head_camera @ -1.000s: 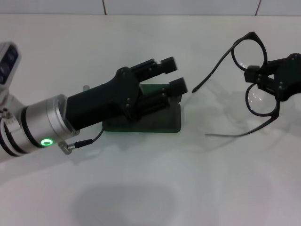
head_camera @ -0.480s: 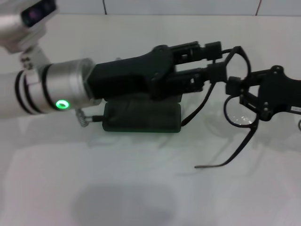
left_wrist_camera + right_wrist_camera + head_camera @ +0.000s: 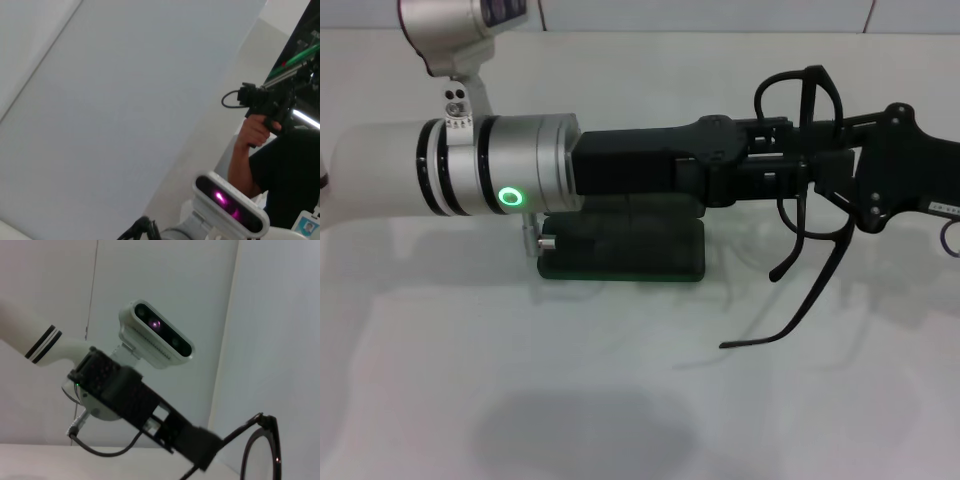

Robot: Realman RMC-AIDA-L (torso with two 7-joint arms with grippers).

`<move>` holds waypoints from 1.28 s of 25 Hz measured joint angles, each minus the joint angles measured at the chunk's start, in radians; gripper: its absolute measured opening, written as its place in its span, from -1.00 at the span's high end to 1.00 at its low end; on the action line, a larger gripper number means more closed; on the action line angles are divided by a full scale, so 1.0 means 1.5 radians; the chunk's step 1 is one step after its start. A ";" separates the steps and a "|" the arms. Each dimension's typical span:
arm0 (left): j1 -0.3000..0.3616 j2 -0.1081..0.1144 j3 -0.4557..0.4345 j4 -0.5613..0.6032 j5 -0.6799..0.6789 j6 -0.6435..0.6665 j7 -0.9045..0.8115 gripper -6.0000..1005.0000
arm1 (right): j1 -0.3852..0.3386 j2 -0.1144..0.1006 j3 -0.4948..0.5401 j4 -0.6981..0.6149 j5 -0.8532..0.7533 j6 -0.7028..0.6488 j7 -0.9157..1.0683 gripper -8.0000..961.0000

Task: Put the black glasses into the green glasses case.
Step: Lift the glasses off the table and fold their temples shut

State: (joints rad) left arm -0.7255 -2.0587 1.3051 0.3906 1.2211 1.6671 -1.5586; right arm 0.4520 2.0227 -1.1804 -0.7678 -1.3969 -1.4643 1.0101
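black glasses (image 3: 807,200): held in the air, off the table, just past the right end of the green glasses case; temple arms hang down toward the table.
green glasses case (image 3: 630,250): on the white table (image 3: 620,400), partly hidden under the left arm; can't tell if lid is up.
left gripper (image 3: 785,160): stretched across above the case, tips at the glasses frame; can't tell if clamped.
right gripper (image 3: 840,175): right of the case, at the frame; grip state can't tell.
right wrist view: one lens rim of the glasses just beyond the left gripper.
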 joint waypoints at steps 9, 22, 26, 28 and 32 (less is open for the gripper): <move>0.001 0.002 -0.005 -0.003 0.004 -0.003 0.004 -0.30 | 0.010 0.001 -0.007 0.002 0.008 -0.011 -0.005 0.76; 0.005 0.002 -0.005 -0.002 0.004 -0.005 0.004 -0.30 | -0.006 -0.002 0.014 0.005 0.007 -0.015 -0.005 0.76; 0.024 0.014 -0.011 0.000 0.004 -0.007 0.004 -0.30 | -0.015 -0.002 0.057 0.007 0.010 -0.045 -0.004 0.76; 0.036 0.025 -0.015 -0.002 0.004 -0.028 0.004 -0.30 | -0.021 -0.003 0.087 0.002 0.011 -0.081 -0.003 0.76; 0.062 0.043 -0.011 -0.004 0.021 -0.074 0.004 -0.30 | -0.025 -0.004 0.155 0.002 0.017 -0.161 0.002 0.76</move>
State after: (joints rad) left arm -0.6328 -1.9936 1.2890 0.3839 1.2524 1.5564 -1.5519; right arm 0.4148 2.0170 -0.9477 -0.7648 -1.3716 -1.7058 1.0135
